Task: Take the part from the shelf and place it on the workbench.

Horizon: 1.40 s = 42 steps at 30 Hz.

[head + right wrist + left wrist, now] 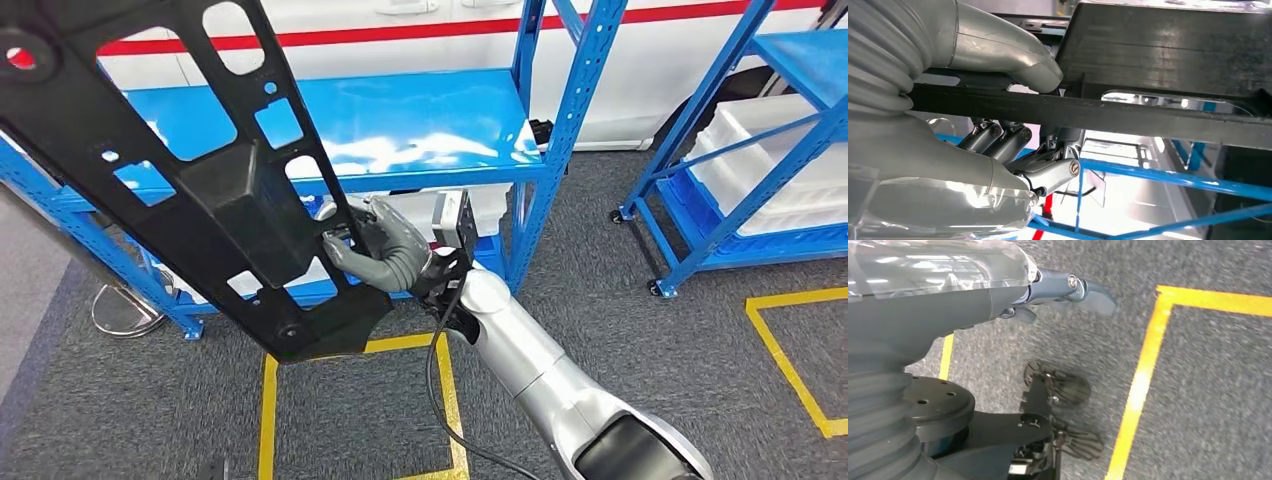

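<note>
Head view: right hand (385, 252) grips the part (190, 180) mid-frame by a cutout rim; long, stiff, likely unwieldy. Left wrist view: left hand (1068, 290) hangs empty, fingers apart.

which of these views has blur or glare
Left wrist view: the left hand fingertips and floor are motion-smeared. Head view: sharp, white glare on the blue shelf. Right wrist view: bright washed-out background behind the black part that the right hand grips.

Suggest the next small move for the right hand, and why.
Probably draw the black part further back from the blue shelf, then turn towards the workbench. The right hand grips the part's edge, thumb one side and fingers the other, and the part hangs tilted in front of the shelf.
</note>
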### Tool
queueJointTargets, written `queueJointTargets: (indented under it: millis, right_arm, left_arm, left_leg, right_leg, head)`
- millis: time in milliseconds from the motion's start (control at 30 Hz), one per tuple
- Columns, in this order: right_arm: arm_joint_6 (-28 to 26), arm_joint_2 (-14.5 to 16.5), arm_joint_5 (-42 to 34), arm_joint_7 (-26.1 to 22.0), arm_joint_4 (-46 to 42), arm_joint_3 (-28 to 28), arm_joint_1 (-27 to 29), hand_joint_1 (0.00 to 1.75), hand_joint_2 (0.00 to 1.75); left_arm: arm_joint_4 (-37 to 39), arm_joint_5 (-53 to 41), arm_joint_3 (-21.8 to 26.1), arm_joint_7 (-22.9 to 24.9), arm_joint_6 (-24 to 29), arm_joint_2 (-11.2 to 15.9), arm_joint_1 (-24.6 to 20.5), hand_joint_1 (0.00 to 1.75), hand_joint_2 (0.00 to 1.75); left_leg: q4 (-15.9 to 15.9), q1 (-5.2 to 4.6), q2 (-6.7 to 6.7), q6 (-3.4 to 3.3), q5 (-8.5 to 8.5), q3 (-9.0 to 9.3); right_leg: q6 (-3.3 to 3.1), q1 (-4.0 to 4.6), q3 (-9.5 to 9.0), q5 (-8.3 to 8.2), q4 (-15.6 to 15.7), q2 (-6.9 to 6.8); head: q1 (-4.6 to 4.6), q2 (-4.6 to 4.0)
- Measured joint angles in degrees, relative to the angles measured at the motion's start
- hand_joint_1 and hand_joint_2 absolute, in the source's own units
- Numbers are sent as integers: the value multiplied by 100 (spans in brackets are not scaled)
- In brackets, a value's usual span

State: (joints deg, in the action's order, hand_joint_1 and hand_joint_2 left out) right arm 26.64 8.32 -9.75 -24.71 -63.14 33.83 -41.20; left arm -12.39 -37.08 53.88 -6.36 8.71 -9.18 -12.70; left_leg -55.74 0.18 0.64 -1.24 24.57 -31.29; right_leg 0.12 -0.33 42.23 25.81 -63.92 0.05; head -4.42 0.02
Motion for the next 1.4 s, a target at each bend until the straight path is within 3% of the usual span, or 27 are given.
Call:
queueJointTargets:
  millis: [33, 67, 100, 133, 200, 267, 333, 400, 433, 500, 567, 600, 633, 667, 733, 800, 833, 900, 933, 1000, 1067, 1100, 1133, 1167, 1233, 1300, 1400]
  right_arm:
    - [1, -9, 24, -13, 8, 7, -2, 175, 175]
    - [10, -17, 37, -27, 19, 16, -2, 175, 175]
    - [31, -25, 41, -46, 34, 25, -2, 175, 175]
    - [55, -30, 46, -73, 54, 36, -3, 175, 175]
    - [86, -33, 84, -131, 79, 59, -12, 175, 175]
    - [75, -16, 148, -170, 85, 86, -33, 175, 175]
    - [41, 3, 186, -190, 93, 110, -55, 175, 175]
    - [-6, 11, 219, -192, 108, 132, -69, 175, 175]
    - [-32, 19, 246, -183, 114, 147, -76, 175, 175]
    - [-86, 49, 315, -148, 122, 175, -86, 175, 175]
    - [-118, 79, 376, -99, 123, 192, -94, 175, 175]
    - [-119, 86, 398, -75, 125, 201, -96, 175, 175]
    - [-117, 90, 411, -59, 127, 212, -96, 175, 175]
    - [-117, 91, 420, -50, 128, 223, -96, 175, 175]
    - [-131, 91, 428, -46, 127, 237, -98, 175, 175]
    - [-162, 90, 433, -57, 124, 243, -89, 175, 175]
    - [-176, 88, 435, -69, 123, 244, -78, 175, 175]
    - [-187, 77, 441, -89, 125, 246, -49, 175, 175]
    - [-187, 66, 444, -97, 125, 249, -37, 175, 175]
    - [-187, 39, 449, -107, 125, 261, -19, 175, 175]
    - [-187, 19, 448, -111, 127, 277, -2, 175, 175]
    - [-186, 9, 447, -111, 132, 281, 6, 175, 175]
    - [-184, 0, 446, -111, 138, 284, 10, 175, 175]
    - [-182, -7, 444, -110, 143, 284, 11, 175, 175]
    - [-178, -11, 439, -110, 148, 285, -2, 175, 175]
    - [-175, -5, 434, -110, 145, 286, -24, 175, 175]
    - [-174, -3, 426, -105, 144, 286, -43, 175, 175]
  left_arm:
    - [0, 3, 0, 0, -2, -5, 5, 0, 175]
    - [0, 7, 0, -1, -4, -9, 14, 0, 175]
    - [0, 16, 2, -2, -5, -13, 26, 0, 175]
    - [0, 32, 5, -8, -5, -16, 35, 0, 175]
    - [0, 76, 20, -30, -5, -21, 54, 0, 175]
    - [0, 104, 36, -57, -6, -26, 76, 0, 175]
    - [0, 110, 56, -79, -7, -31, 95, 0, 175]
    - [0, 114, 84, -92, -4, -32, 120, 0, 175]
    - [0, 117, 96, -94, -1, -33, 134, 0, 175]
    - [0, 120, 113, -94, 7, -30, 155, 0, 175]
    - [0, 122, 121, -94, 8, -31, 159, 0, 175]
    - [0, 124, 125, -95, 7, -31, 160, 0, 175]
    - [0, 127, 127, -98, 6, -30, 163, 0, 175]
    - [0, 129, 130, -105, 3, -30, 167, 0, 175]
    - [0, 122, 131, -129, -9, -30, 169, 0, 175]
    - [0, 104, 131, -149, -19, -34, 169, 0, 175]
    - [0, 96, 131, -151, -21, -36, 171, 0, 175]
    - [1, 87, 131, -150, -22, -39, 180, 0, 175]
    - [1, 86, 131, -148, -21, -43, 178, 0, 175]
    - [2, 86, 131, -143, -20, -50, 169, 0, 175]
    - [1, 87, 131, -138, -15, -54, 163, 0, 175]
    - [2, 89, 131, -136, -11, -54, 165, 0, 175]
    - [2, 93, 131, -134, -8, -55, 166, 0, 175]
    - [1, 98, 131, -134, -4, -55, 167, 0, 175]
    - [2, 106, 131, -133, 1, -64, 168, 0, 175]
    - [2, 107, 131, -136, 3, -83, 165, 0, 175]
    - [2, 107, 131, -138, 2, -99, 167, 0, 175]
  left_leg:
    - [2, -2, 0, -16, -78, -99]
    - [-8, -5, 0, -14, -148, -200]
    - [-25, -6, 1, -10, -213, -300]
    - [-48, -6, 2, -3, -275, -404]
    - [-115, -5, 1, 20, -381, -594]
    - [-173, -12, 0, 61, -466, -725]
    - [-176, -7, 1, 116, -564, -773]
    - [-145, -6, -14, 178, -635, -798]
    - [-192, -6, -26, 207, -556, -840]
    - [-628, 19, -45, 271, -70, -989]
    - [-1412, 54, -45, 337, 465, -1149]
    - [-1718, 71, -44, 363, 547, -1170]
    - [-1860, 87, -44, 386, 495, -1115]
    - [-1788, 105, -44, 406, 348, -962]
    - [-1102, 136, -49, 441, 143, -398]
    - [-349, 125, -77, 403, 235, 102]
    - [-168, 105, -91, 367, 307, 202]
    - [-115, 94, -88, 267, 270, 174]
    - [-110, 95, -75, 210, 227, 142]
    - [-95, 94, -48, 91, 125, 46]
    - [-109, 49, -41, 33, 28, -91]
    - [-122, 27, -40, 21, -19, -163]
    - [-139, 3, -39, 13, -65, -239]
    - [-158, -20, -40, 8, -107, -313]
    - [-197, -59, -45, 9, -181, -438]
    - [-221, -76, -45, 41, -251, -514]
    - [-195, -58, -44, 129, -366, -558]
  right_leg:
    - [16, -3, 79, 307, -378, 0]
    - [32, -8, 135, 500, -749, -1]
    - [42, -9, 137, 538, -1013, -2]
    - [47, -10, 54, 446, -1102, -3]
    - [25, -8, -402, 167, -695, -4]
    - [-29, 20, -980, 218, 88, -2]
    - [-77, 60, -1212, 343, 499, 0]
    - [-136, 45, -1161, 241, 567, -16]
    - [-178, 25, -1120, 176, 596, -28]
    - [-240, -12, -997, 32, 635, -50]
    - [-247, -18, -842, -92, 634, -52]
    - [-235, -21, -767, -149, 630, -56]
    - [-218, -26, -696, -203, 622, -61]
    - [-196, -34, -628, -250, 614, -66]
    - [-136, -46, -510, -332, 584, -68]
    - [-64, -41, -445, -412, 564, -69]
    - [-30, -35, -428, -460, 570, -70]
    - [40, -44, -407, -526, 581, -61]
    - [70, -49, -372, -465, 535, -52]
    - [102, -57, -193, -57, 98, -29]
    - [99, -46, 64, 451, -708, -24]
    - [90, -40, 136, 567, -1032, -23]
    - [70, -32, 119, 557, -1186, -23]
    - [35, -18, -14, 440, -1113, -22]
    - [-93, 31, -530, 202, -444, -18]
    - [-186, 78, -984, 207, 268, -16]
    - [-205, 91, -1096, 171, 554, -23]
  head:
    - [1, 0]
    - [1, 0]
    - [0, 0]
    - [0, 0]
    - [0, 0]
    - [-1, 0]
    - [-3, 0]
    - [-2, 0]
    - [-2, 0]
    - [-2, 0]
    - [-2, 0]
    - [-2, 0]
    - [-2, 0]
    - [-2, 0]
    - [-2, 0]
    - [0, 0]
    - [0, 0]
    - [1, 0]
    - [1, 0]
    - [2, 0]
    - [1, 0]
    - [2, 0]
    - [2, 0]
    - [2, 0]
    - [2, 0]
    - [2, 0]
    - [5, 0]
